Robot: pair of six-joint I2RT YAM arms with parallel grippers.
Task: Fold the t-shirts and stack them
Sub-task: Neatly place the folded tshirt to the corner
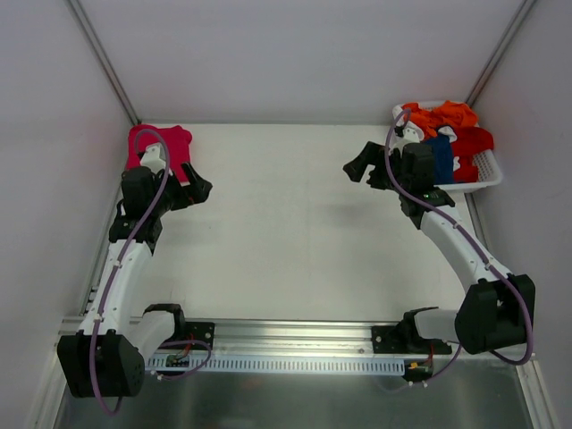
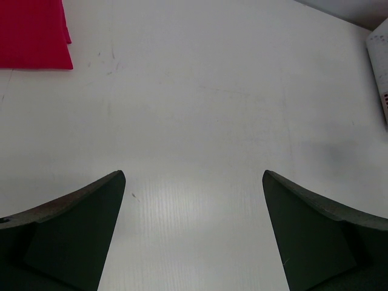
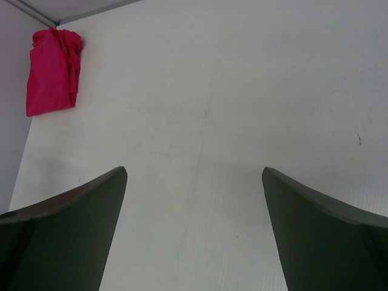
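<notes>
The crimson-pink t-shirt [image 1: 176,143] lies folded in the far left corner of the table; it also shows in the left wrist view [image 2: 33,33] and the right wrist view [image 3: 51,73]. My left gripper [image 1: 198,189] is open and empty, just right of that shirt. The orange t-shirt [image 1: 444,116], the red t-shirt [image 1: 471,141] and the dark blue t-shirt [image 1: 439,159] lie bunched in the white basket [image 1: 483,174] at the far right. My right gripper [image 1: 357,167] is open and empty, left of the basket over bare table.
Grey walls close the table at left, back and right. The basket's edge [image 2: 379,66] shows in the left wrist view. A metal rail [image 1: 295,344] runs along the near edge between the arm bases.
</notes>
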